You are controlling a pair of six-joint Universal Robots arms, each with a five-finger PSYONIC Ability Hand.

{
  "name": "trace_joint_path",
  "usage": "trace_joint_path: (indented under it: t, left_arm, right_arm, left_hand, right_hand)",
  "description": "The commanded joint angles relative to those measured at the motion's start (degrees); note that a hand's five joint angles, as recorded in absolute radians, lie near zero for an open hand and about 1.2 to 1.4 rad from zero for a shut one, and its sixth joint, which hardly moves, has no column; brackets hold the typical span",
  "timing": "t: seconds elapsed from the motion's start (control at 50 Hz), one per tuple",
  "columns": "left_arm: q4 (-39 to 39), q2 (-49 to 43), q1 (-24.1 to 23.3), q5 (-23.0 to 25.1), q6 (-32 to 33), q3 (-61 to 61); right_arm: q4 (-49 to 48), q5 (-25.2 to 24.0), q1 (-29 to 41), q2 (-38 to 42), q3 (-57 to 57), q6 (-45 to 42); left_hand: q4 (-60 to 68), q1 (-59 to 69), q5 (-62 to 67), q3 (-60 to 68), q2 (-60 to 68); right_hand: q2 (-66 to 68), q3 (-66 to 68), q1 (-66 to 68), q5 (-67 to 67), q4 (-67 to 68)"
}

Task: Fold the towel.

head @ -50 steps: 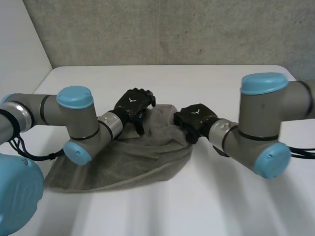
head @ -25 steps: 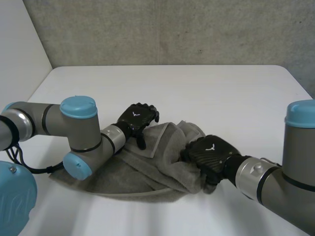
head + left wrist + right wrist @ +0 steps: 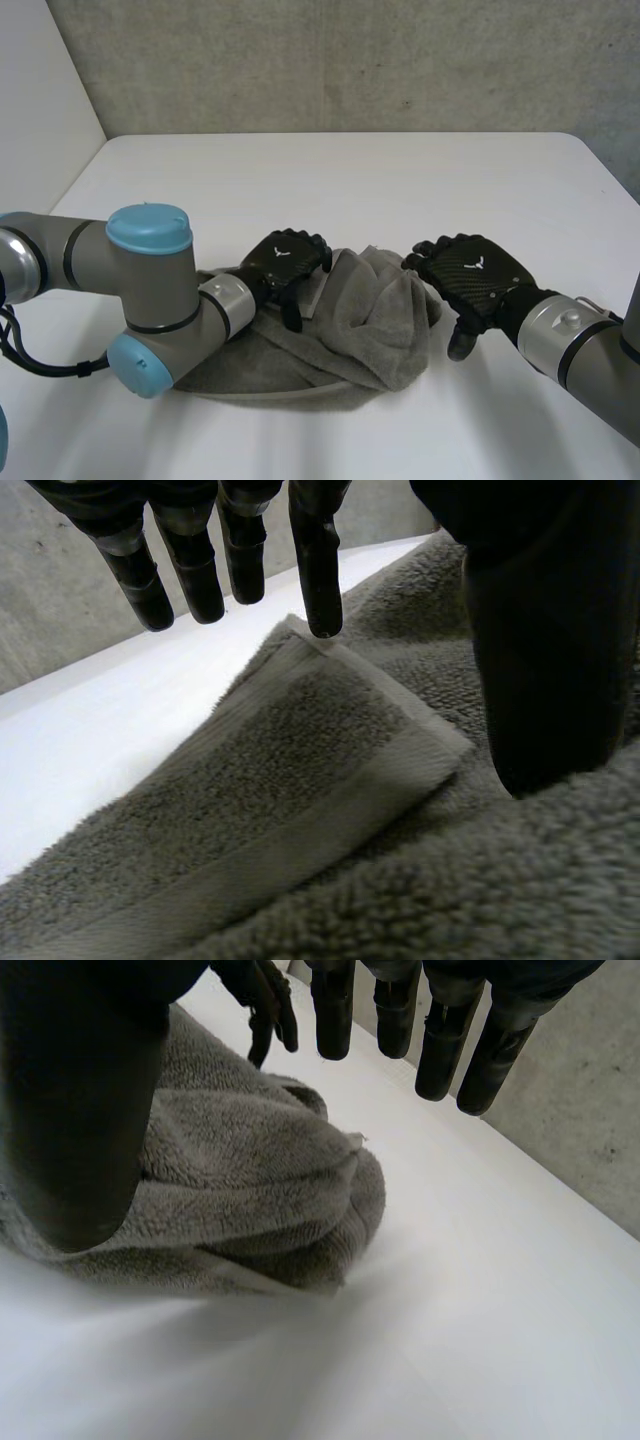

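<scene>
The left arm (image 3: 150, 290) and right arm (image 3: 598, 358) are thick grey tubes with round joints, each closed by a light-blue cap (image 3: 149, 228). A silver ring sits at each wrist. The left hand (image 3: 283, 262) and right hand (image 3: 468, 275) are black, each with a small white V-shaped mark on its back. Their fingers (image 3: 317, 560) are slim, segmented and round-tipped, and the thumbs are thicker.

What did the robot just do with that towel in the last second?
The right robot hand dragged the far right part of the towel towards the robot, heaping it over itself, then let go. It is now open beside the towel's right end. The towel went from spread out to bunched. The left robot hand stayed on the towel, open, shifting only slightly nearer.
</scene>
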Motion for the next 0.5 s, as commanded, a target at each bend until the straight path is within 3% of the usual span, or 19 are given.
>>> trace_joint_path:
  t: [0.02,0.22,0.5]
  left_arm:
    - [-0.2,-0.2,-1.3,-0.7,-0.3,0.7]
    - [0.1,-3.9,-3.0,-7.2,0.2,5.2]
    - [0.2,-6.7,-3.0,-10.2,0.2,7.7]
  right_arm:
    - [-1.0,0.0,-1.3,1.2,0.9,0.0]
    - [-1.2,-0.1,-1.3,1.6,1.9,0.0]
    - [-1.3,-0.1,-1.2,1.6,2.5,0.0]
  left_hand:
    - [-2.0,-2.3,-0.2,-1.9,-1.5]
    - [-1.5,-1.8,0.4,-1.4,-1.0]
    - [0.5,0.3,2.4,0.7,1.0]
  right_hand:
    - [-4.1,-4.1,-3.6,-3.4,-4.8]
    - [-4.1,-4.1,-3.6,-3.4,-4.8]
    - [-4.1,-4.1,-3.6,-3.4,-4.8]
